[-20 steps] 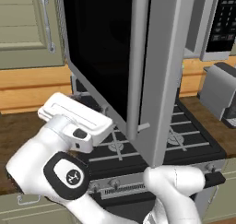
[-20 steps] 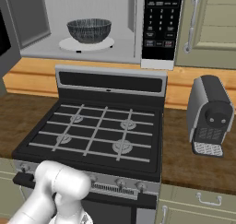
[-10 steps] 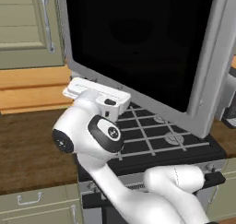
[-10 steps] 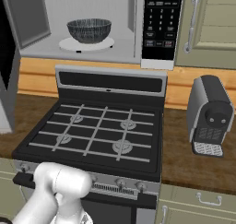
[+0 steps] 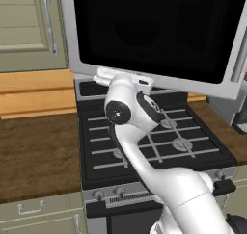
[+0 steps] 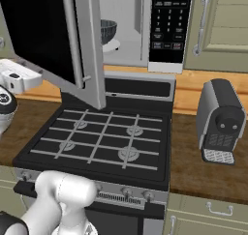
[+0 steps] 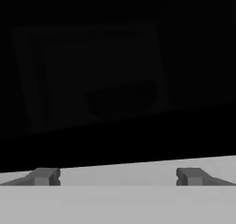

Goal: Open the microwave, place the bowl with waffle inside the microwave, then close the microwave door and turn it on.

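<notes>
Against the black glass of the door (image 5: 144,31) we find the pincer (image 7: 117,176), fingers spread wide and holding nothing, the pane directly ahead of it and its silver lower frame just above the fingertips. We read the door as half swung, hinged at its left, with its long axis horizontal and its handle edge (image 6: 89,45) angled out from the microwave (image 6: 145,26). Behind it the bowl (image 6: 108,30) sits in the cavity; the waffle cannot be made out.
</notes>
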Controlling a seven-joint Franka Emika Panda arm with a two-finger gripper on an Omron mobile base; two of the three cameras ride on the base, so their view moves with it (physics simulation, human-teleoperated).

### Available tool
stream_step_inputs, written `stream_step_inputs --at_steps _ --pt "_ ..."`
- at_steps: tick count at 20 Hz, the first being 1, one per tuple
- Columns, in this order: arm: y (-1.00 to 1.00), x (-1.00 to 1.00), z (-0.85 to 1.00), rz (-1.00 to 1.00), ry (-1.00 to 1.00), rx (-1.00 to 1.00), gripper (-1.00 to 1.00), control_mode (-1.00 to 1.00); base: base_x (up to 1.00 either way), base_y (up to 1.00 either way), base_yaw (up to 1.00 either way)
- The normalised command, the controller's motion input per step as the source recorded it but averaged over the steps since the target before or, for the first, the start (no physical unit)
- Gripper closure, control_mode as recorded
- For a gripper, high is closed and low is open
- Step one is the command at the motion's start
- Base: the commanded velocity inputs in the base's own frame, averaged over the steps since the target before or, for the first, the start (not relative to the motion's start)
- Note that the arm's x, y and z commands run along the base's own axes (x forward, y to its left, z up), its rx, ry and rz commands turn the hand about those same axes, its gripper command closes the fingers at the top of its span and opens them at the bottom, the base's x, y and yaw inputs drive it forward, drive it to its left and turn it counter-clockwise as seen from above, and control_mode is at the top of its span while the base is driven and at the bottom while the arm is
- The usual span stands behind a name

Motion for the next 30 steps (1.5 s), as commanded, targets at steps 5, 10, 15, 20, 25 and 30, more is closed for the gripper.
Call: stream_step_inputs --at_steps 5,10,15,20,25,30 --pt "-0.58 0.93 0.00 0.22 0.17 0.08 -1.00 -1.00 0.00 0.00 0.00" --pt "-0.51 0.90 0.00 0.20 0.17 0.08 -1.00 -1.00 0.00 0.00 0.00" --pt "-0.22 0.81 0.03 0.11 0.27 0.08 -1.00 -1.00 0.00 0.00 0.00" --pt "-0.05 0.45 0.04 0.04 0.19 0.03 -1.00 -1.00 0.00 0.00 0.00" --pt "-0.27 -0.95 -0.27 0.00 -0.12 0.01 -1.00 -1.00 0.00 0.00 0.00" --pt "-0.77 -1.00 0.09 -0.01 -0.34 0.24 -1.00 -1.00 0.00 0.00 0.00"
